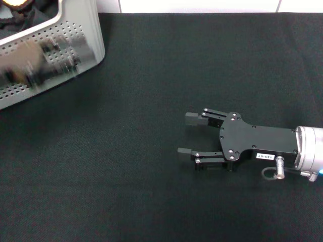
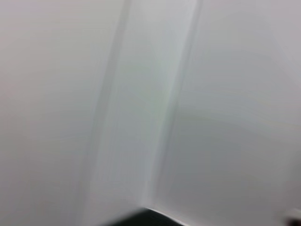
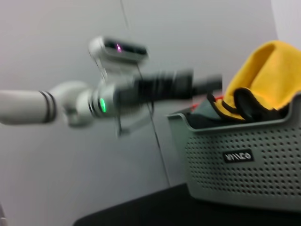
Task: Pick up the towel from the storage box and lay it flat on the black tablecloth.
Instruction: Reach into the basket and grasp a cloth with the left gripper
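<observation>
From the head camera, one large black tablecloth (image 1: 151, 191) of plain woven fabric covers nearly the whole surface. One storage box (image 1: 75, 30), light grey plastic pierced with rows of small round holes, stands at the far left corner; a motion-smeared dark and tan shape in front of its wall is the left gripper (image 1: 30, 70), and whether its fingers are spread or closed cannot be told. A sliver of yellow-orange towel (image 1: 15, 4) shows inside the box at the frame's top edge. The right gripper (image 1: 186, 135) lies low over the cloth on the right side, its two black fingers parted with nothing between them; a small white sticker on its black body bears tiny characters too small to read surely. The left wrist camera shows only pale blurred wall panels and a dark sliver at the bottom. From the right wrist camera, the storage box (image 3: 244, 165) carries one black label with white letters, roughly "WILCO" though blurred. The towel (image 3: 268, 70), soft fleece with black stitched edging, is heaped above the rim, yellow-orange face outward. The left gripper (image 3: 207, 84) reaches toward the towel, blurred.
</observation>
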